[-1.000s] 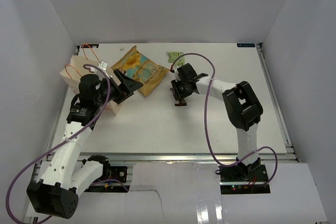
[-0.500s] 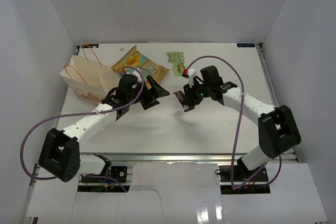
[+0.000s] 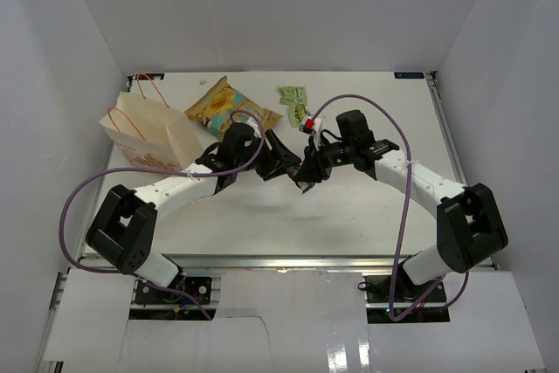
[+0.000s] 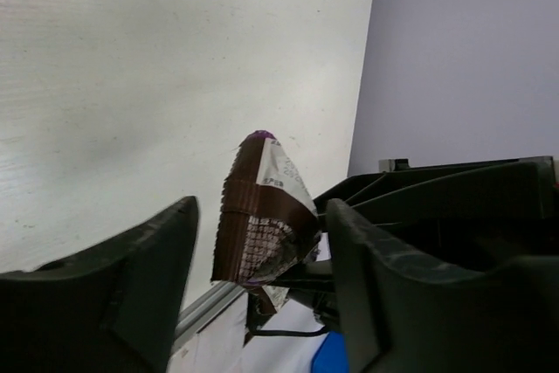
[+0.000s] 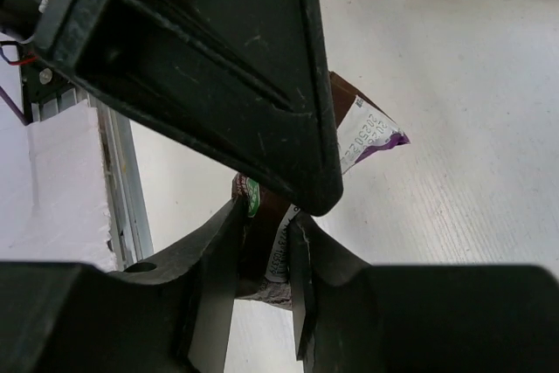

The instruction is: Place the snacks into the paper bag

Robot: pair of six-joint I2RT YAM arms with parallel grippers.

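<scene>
My right gripper [image 5: 262, 220] is clamped on the brown bar [image 4: 262, 216] above mid-desk. Its free end sits between the parted jaws of my left gripper [image 3: 282, 164], apparently untouched. The paper bag [image 3: 144, 133] stands to the left, nearer my left arm.
</scene>
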